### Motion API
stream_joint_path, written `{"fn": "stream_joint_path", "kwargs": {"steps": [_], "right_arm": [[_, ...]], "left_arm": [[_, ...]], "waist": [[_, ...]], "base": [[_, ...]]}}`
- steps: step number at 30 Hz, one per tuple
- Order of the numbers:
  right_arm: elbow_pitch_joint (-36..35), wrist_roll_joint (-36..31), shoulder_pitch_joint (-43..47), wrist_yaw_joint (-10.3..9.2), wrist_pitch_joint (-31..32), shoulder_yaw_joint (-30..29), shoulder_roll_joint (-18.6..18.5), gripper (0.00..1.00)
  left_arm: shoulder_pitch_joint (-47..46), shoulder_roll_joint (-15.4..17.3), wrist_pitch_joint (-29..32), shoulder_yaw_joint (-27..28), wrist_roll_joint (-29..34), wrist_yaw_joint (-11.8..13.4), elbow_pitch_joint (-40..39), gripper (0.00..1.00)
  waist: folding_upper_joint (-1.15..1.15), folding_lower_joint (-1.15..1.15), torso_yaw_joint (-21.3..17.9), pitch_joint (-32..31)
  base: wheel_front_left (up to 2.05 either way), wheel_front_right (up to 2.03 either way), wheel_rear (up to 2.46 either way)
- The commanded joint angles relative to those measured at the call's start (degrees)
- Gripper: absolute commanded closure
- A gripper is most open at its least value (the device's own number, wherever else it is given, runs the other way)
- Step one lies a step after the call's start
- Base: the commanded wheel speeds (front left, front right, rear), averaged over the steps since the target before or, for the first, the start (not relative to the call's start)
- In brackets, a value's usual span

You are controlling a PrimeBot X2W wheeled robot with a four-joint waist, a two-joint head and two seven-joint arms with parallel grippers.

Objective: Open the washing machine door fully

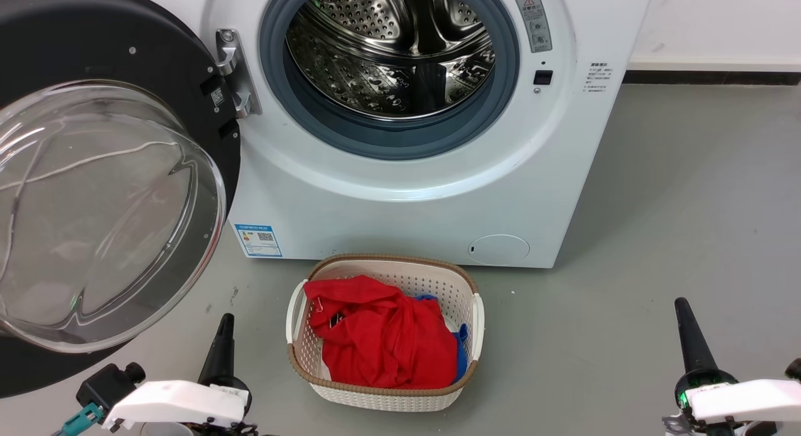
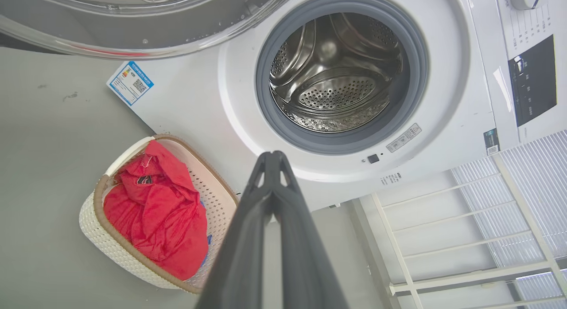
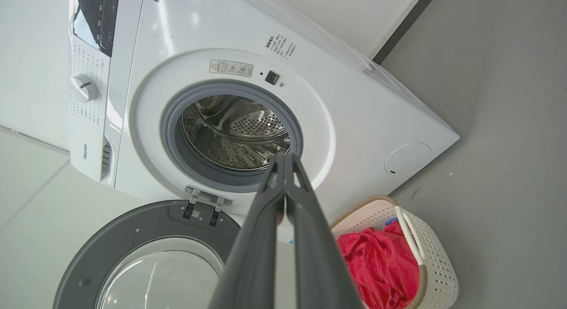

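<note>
Fully open, black washing machine door (image 1: pixel 106 192); left end effector (image 2: pixel 273 155), right end effector (image 3: pixel 285 156) clenched.

White front-loading washing machine (image 1: pixel 407 192) standing on grey floor, steel drum exposed inside grey gasket, round glossy black washing machine door (image 1: pixel 156 67) with bulging clear glass bowl, swung wide open on its metal hinge

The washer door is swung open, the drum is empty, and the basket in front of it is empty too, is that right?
Not quite. The basket isn't empty: the head view shows a red garment in it, with some blue cloth beneath. The rest holds: the door is swung open and the drum is empty.
</note>
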Motion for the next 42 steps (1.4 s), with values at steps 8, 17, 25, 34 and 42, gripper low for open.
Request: {"fn": "stream_joint_path", "kwargs": {"steps": [8,17,25,34,42], "right_arm": [[0.6,5.7,-2.2,0.02,1.4,0.0,-0.4,1.00],[1.5,10.7,-3.4,0.02,2.8,-0.1,-0.4,1.00],[2.3,14.7,-4.3,0.02,3.9,-0.3,-0.3,1.00],[3.1,19.0,-5.2,0.02,5.0,-0.4,-0.2,1.00],[3.7,22.1,-6.0,0.02,5.9,-0.5,-0.1,1.00]], "left_arm": [[-2.1,-0.1,1.4,1.0,-6.0,-1.1,0.2,1.00],[-2.8,-0.3,2.8,1.8,-11.4,-1.8,0.7,1.00],[-3.4,-0.4,3.9,2.5,-15.9,-2.4,1.1,1.00],[-4.0,-0.6,5.1,3.2,-20.5,-3.0,1.6,1.00],[-4.5,-0.8,5.9,3.8,-23.9,-3.5,2.0,1.00]], "waist": [[0.00,0.00,-0.2,0.0],[0.00,0.00,-0.5,-0.1],[0.00,0.00,-0.7,-0.1],[0.00,0.00,-0.9,-0.1],[0.00,0.00,-1.1,-0.2]], "base": [[0.00,0.00,0.00],[0.00,0.00,0.00],[0.00,0.00,0.00],[0.00,0.00,0.00],[0.00,0.00,0.00]]}}
